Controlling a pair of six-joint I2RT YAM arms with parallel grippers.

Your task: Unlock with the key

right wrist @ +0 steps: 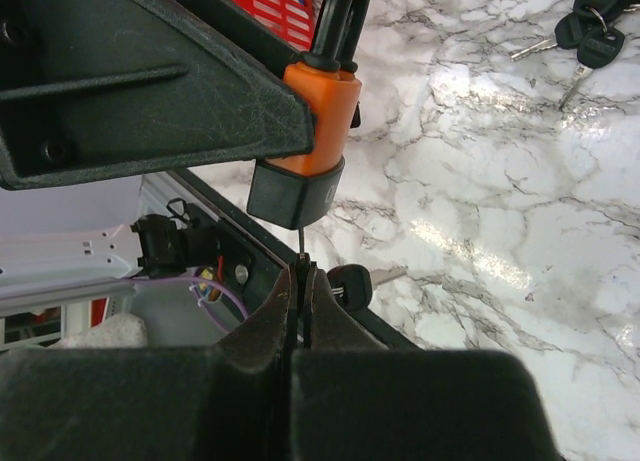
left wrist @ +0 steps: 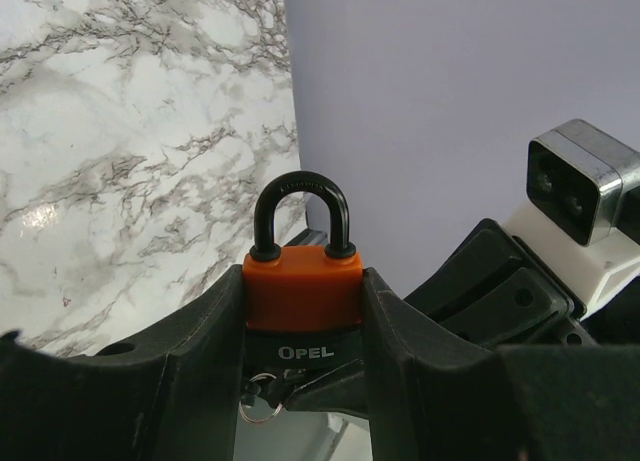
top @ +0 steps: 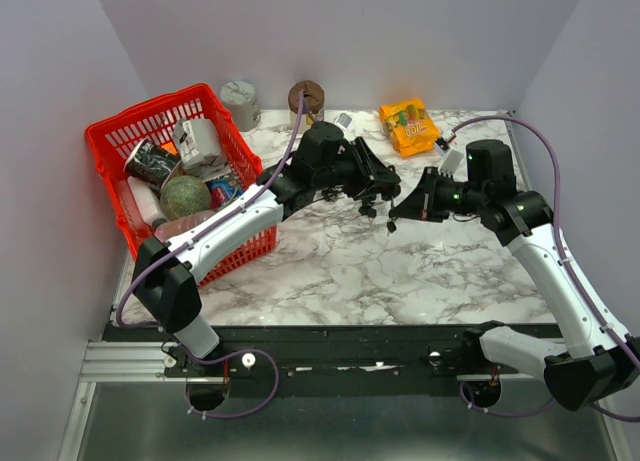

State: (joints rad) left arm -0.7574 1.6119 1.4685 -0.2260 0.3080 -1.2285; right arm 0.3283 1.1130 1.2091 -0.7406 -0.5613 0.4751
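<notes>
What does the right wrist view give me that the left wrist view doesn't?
Right wrist only: the right tool shut on the key, its blade reaching the underside of the padlock; spare keys on the table; a basket corner. Left wrist only: the whole shackle, both legs seated, and OPEL lettering. Both: the orange padlock clamped in the left tool.

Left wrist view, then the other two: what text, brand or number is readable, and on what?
"OPEL": white letters on the black lower band of the orange padlock, left wrist view.
Orange packet, top view: print too small to read.
Packages in the red basket: labels too blurred to read.
Spare keys, right wrist view: no readable marking.
</notes>
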